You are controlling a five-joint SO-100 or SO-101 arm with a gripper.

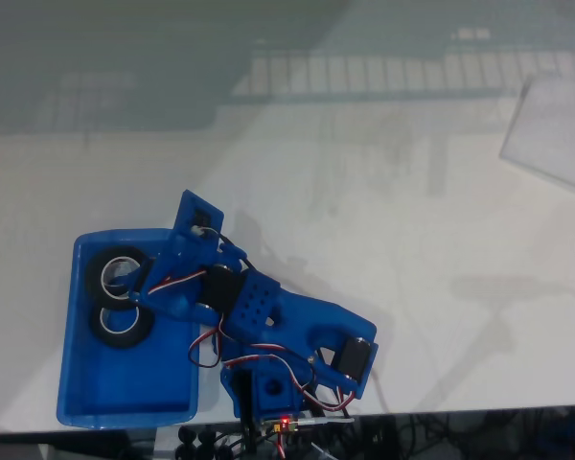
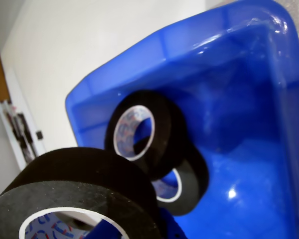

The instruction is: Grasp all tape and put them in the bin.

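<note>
The blue bin [image 1: 86, 393] lies at the lower left of the fixed view, and my gripper [image 1: 134, 299] reaches into it from the right. In the wrist view, two black tape rolls lean on each other inside the bin [image 2: 249, 74]: one tilted upright [image 2: 162, 117], the other [image 2: 194, 186] beneath it. A third tape roll [image 2: 74, 177] fills the near lower left, with a blue finger [image 2: 103, 230] against its wall. The gripper looks shut on this roll. In the fixed view I see tape at the bin's upper left [image 1: 120, 271] at the gripper tip and a roll just below it [image 1: 123, 324].
The white table [image 1: 383, 192] spreads out to the right and back of the bin. A clear plastic sheet [image 1: 556, 129] lies at the far right edge. The arm's base and its cables [image 1: 278, 412] sit at the table's front edge, beside the bin.
</note>
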